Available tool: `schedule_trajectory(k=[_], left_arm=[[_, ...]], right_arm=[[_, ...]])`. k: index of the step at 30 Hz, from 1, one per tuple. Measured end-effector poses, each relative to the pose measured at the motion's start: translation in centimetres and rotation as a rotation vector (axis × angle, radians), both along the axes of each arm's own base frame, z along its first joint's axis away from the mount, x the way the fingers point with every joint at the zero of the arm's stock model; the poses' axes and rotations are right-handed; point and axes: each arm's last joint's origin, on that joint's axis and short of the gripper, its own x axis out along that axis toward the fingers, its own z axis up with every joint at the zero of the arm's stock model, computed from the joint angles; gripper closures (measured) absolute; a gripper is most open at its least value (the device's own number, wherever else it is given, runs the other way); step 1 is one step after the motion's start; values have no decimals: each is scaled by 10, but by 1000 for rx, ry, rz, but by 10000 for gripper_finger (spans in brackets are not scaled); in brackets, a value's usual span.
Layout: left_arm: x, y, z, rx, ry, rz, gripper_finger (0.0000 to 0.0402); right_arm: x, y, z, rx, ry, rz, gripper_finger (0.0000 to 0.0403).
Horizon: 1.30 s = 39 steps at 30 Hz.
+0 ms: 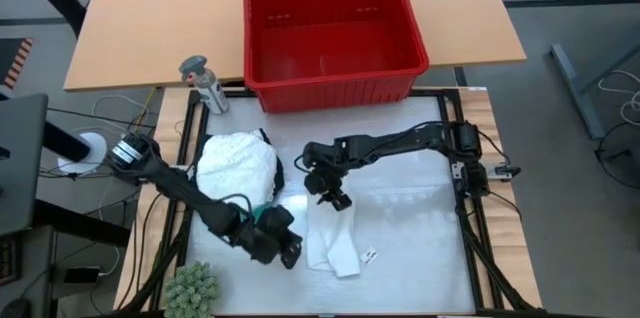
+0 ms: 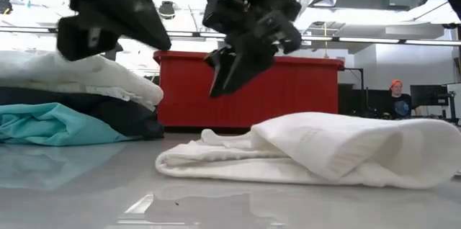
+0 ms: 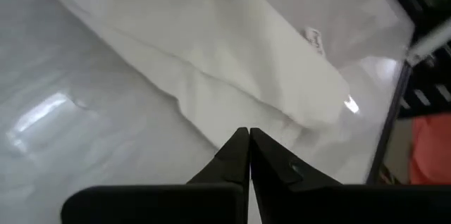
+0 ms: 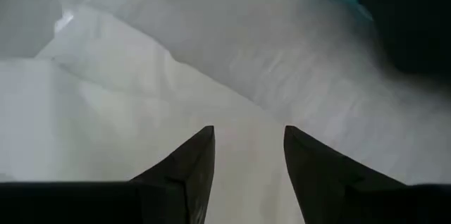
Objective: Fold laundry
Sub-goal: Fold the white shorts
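White cloth, a folded garment [image 1: 332,241], lies flat near the middle of the bench's front edge, a small tag [image 1: 369,255] on the surface just beside it. The right gripper [image 1: 336,198] hangs above the garment's far end, fingers parted and holding nothing. The left gripper [image 1: 290,252] sits at the garment's left side, fingers pressed together and empty. A stack of laundry [image 1: 237,165], white on top with teal and black beneath, rests toward the left edge. A red basket [image 1: 333,43] stands beyond the far edge.
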Motion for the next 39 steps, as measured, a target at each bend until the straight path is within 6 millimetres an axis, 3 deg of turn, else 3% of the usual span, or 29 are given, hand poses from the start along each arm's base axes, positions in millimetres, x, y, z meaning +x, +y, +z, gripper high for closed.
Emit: schedule_trajectory(k=[8,19,31,39], left_arm=[[17,-7,-35,4,-13,67,402],[34,-4,-68,-20,-7,106,401],[36,-4,-72,-28,3,92,401],[35,-4,-72,-23,4,93,401]], right_arm=[[8,-18,-28,-35,20,-15,223],[10,-25,-28,-37,-14,-2,236],[20,-14,-57,-21,20,1,241],[17,-17,-56,-23,44,-7,296]])
